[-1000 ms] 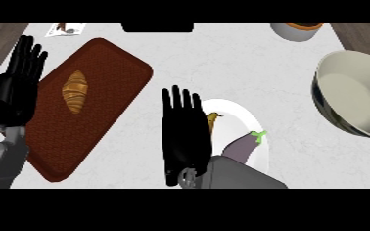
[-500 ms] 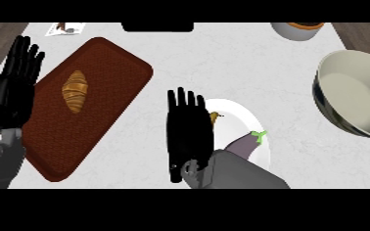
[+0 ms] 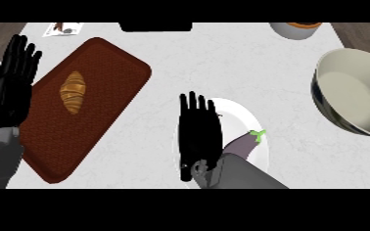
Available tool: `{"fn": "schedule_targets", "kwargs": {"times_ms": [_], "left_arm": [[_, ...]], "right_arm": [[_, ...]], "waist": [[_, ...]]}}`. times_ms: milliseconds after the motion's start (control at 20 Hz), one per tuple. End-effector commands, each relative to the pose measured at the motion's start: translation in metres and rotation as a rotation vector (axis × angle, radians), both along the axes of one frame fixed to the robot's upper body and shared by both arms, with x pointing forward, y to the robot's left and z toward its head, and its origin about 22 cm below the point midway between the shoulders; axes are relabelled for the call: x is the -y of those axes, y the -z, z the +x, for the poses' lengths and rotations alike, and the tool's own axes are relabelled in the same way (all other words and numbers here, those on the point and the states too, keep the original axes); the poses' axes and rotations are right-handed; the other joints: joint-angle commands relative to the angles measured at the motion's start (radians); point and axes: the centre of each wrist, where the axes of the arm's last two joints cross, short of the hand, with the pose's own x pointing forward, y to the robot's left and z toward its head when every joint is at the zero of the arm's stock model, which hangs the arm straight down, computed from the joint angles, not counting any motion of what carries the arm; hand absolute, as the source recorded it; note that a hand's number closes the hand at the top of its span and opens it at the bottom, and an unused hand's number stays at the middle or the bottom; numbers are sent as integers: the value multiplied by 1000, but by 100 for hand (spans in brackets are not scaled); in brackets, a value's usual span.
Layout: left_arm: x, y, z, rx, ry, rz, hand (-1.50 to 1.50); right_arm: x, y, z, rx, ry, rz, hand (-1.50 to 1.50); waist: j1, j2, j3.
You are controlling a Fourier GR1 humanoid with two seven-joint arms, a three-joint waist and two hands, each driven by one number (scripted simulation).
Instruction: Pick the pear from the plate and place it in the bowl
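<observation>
Right hand lower now over plate; no legible writing.

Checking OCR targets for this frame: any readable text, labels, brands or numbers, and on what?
No readable text anywhere in the head view.
Small card at the counter's top left: dark printed marks, too small to read.
Brown tray, croissant, white plate, eggplant-like item, large bowl, small bowl: no markings visible.
</observation>
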Motion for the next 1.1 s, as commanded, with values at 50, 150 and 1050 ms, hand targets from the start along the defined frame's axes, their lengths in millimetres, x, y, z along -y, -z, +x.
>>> {"fn": "schedule_targets", "kwargs": {"times_ms": [50, 150, 1050], "left_arm": [[10, -2, -4, 9, 6, 10, 0], [-8, 2, -7, 4, 0, 9, 0], [8, 12, 9, 1, 18, 20, 0]], "right_arm": [[-3, 9, -4, -43, 156, -113, -150], [3, -7, 3, -41, 146, -95, -150], [3, 55, 15, -83, 125, -119, -150]], "waist": [[8, 1, 1], [7, 2, 0], [15, 7, 1]]}}
